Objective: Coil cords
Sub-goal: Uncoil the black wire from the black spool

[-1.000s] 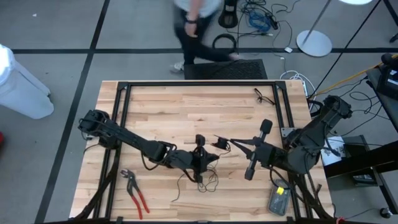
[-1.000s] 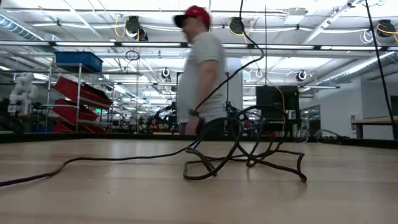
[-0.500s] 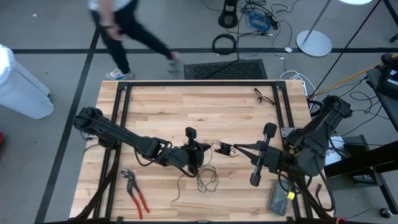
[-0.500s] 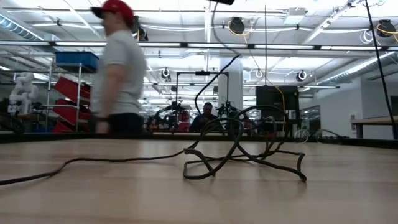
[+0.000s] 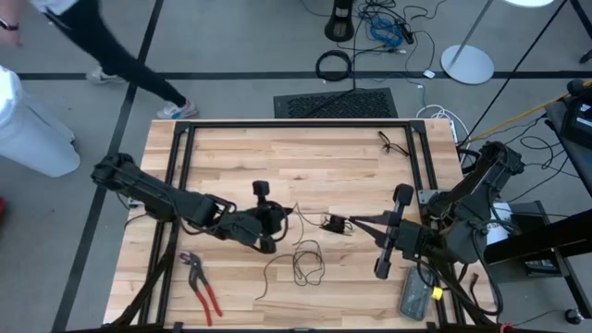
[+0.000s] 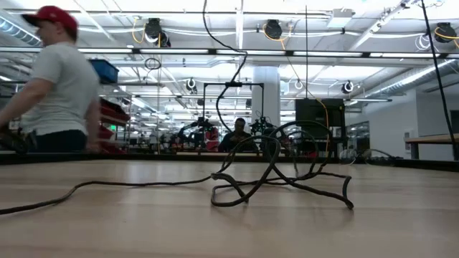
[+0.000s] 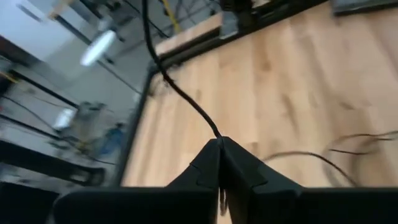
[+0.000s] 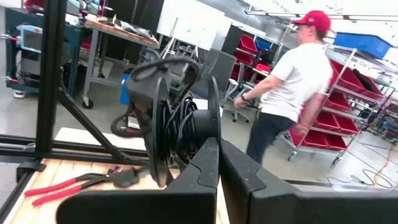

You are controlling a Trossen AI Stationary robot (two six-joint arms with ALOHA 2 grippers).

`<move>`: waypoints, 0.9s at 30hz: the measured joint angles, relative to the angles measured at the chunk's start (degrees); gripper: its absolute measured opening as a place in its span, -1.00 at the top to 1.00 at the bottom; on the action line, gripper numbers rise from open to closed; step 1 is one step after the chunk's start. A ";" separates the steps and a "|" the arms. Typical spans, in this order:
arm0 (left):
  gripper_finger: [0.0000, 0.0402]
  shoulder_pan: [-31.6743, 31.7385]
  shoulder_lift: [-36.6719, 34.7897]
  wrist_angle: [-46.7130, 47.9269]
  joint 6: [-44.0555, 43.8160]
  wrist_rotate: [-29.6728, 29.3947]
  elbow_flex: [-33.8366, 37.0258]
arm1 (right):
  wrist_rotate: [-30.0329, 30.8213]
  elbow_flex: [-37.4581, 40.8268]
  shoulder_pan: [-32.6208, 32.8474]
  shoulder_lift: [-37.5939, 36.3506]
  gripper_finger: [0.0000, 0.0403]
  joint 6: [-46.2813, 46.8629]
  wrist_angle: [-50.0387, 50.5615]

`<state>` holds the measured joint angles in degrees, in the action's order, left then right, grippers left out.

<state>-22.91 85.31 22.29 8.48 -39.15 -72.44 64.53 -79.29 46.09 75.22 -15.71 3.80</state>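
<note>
Wood: pale butcher-block tabletop (image 5: 240, 157) inside a black frame.
Cord: thin black cord (image 5: 305, 264) lies in loose loops near the tabletop's middle, toward the front edge, one tail trailing further forward; the low view shows the same tangle (image 6: 280, 179) partly lifted off the wood, with a strand running up out of sight.
Puck end: small dark puck (image 5: 333, 224) sits between the two hands, on the cord's line.
Left hand: left hand (image 5: 282, 215) is just left of the middle, above the wood; in the left wrist view its fingers (image 7: 205, 171) are pressed together with the cord (image 7: 180, 93) emerging from their tips, so it is pinching the cord.
Right hand: right hand (image 5: 356, 220) is right of the puck, fingers closed on its rim; whether it touches the cord cannot be told.
Pliers: red-handled pliers (image 5: 201, 285) lie near the front left corner, well apart from the cord.
Corner: a small dark cord piece (image 5: 393, 142) lies near the far right corner.
Person: a person (image 6: 50, 93) in a red cap walks beyond the tabletop's far left.
</note>
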 joint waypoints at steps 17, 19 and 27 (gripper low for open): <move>0.29 -3.10 -0.57 -8.29 -4.64 1.55 0.00 | -0.50 0.00 -6.28 0.00 1.00 9.34 10.03; 0.29 -2.85 -0.10 -8.94 -4.53 1.53 0.00 | -1.95 0.00 -6.89 0.00 1.00 10.35 10.90; 0.28 -2.32 5.13 -24.58 1.36 1.50 0.00 | -3.41 0.00 -7.54 0.00 1.00 10.79 11.16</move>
<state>-25.23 90.43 -2.29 9.83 -37.65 -72.44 61.12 -79.29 38.54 75.22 -4.93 14.96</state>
